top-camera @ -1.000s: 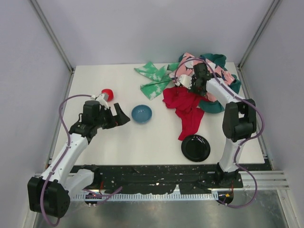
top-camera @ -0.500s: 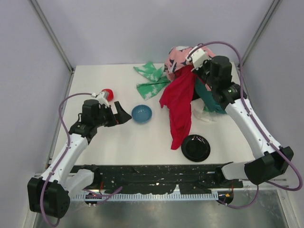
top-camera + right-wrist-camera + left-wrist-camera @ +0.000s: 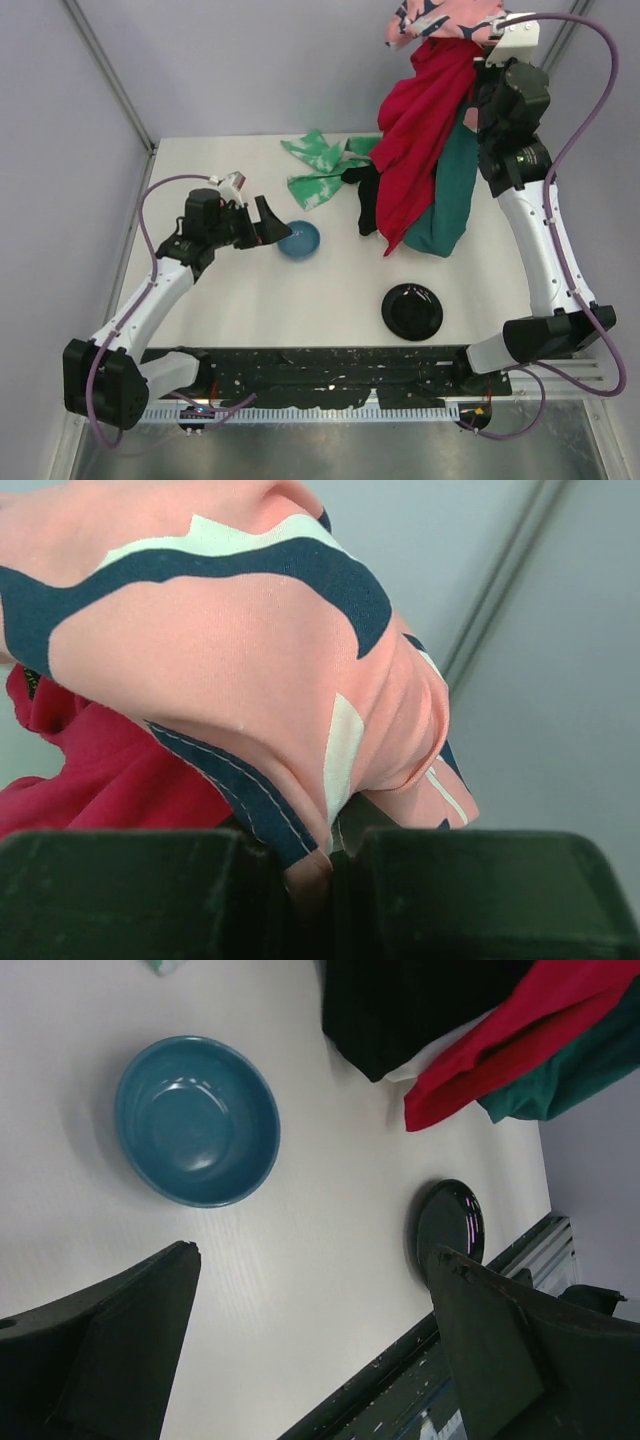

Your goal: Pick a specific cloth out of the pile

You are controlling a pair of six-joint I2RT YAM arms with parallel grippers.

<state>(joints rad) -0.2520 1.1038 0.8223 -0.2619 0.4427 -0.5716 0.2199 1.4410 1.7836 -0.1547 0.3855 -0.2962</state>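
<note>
The pile hangs from my right gripper (image 3: 485, 45), raised high at the back right and shut on the pink patterned cloth (image 3: 230, 650). A red cloth (image 3: 420, 130) and a dark teal cloth (image 3: 450, 200) dangle below it down to the table. The black cloth (image 3: 367, 200) shows at the left foot of the hanging bundle, partly behind the red one; in the left wrist view the black cloth (image 3: 400, 1010) is at the top. A green-and-white cloth (image 3: 320, 165) lies flat on the table. My left gripper (image 3: 270, 225) is open and holds nothing, just left of the blue bowl (image 3: 299, 240).
A black plate (image 3: 412, 311) sits near the table's front edge, below the hanging cloths. In the left wrist view the blue bowl (image 3: 197, 1120) lies ahead of the open fingers and the black plate (image 3: 450, 1225) is beside the right finger. Cage posts stand at the back corners.
My right arm has lifted the pink, red and teal cloths from the table to high up, uncovering the black cloth. My left gripper has shifted right, closer to the bowl.
</note>
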